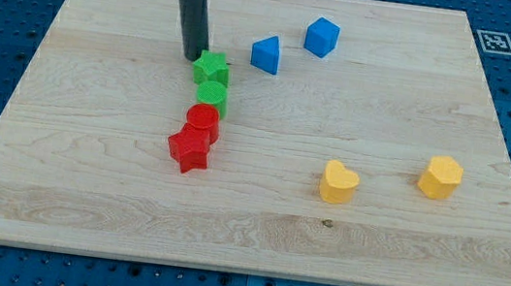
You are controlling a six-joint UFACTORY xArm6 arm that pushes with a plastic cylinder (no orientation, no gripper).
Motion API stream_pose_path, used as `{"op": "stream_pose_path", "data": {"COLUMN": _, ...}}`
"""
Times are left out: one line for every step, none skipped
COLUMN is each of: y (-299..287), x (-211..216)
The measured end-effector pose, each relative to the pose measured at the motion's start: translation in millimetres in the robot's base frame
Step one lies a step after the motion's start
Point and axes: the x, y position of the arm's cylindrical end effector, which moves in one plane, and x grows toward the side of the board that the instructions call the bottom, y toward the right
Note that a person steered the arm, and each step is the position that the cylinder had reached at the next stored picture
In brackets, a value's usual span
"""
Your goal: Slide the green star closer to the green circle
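Tip (194, 56) being pressed against upper-left edge of green star (211, 67), upper centre of frame; star touching green circle (211, 96) just below. No gripper fitted.

my tip (195, 56) touching green star (211, 67) at its upper left, green circle (211, 96) just below star, toward the view's bottom

My tip (192, 56) touches green star (211, 67) — star meets green circle (212, 96)
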Motion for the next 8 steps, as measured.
{"op": "stream_pose_path", "data": {"y": 10, "x": 1}}
{"op": "stream_pose_path", "data": {"y": 11, "x": 6}}
{"op": "stream_pose_path", "data": {"y": 11, "x": 17}}
{"op": "stream_pose_path", "data": {"y": 11, "x": 14}}
{"op": "stream_pose_path", "data": {"y": 20, "x": -6}}
{"op": "stream_pose_path", "data": {"y": 21, "x": -8}}
{"op": "stream_pose_path", "data": {"y": 28, "x": -7}}
{"op": "stream_pose_path", "data": {"y": 46, "x": -7}}
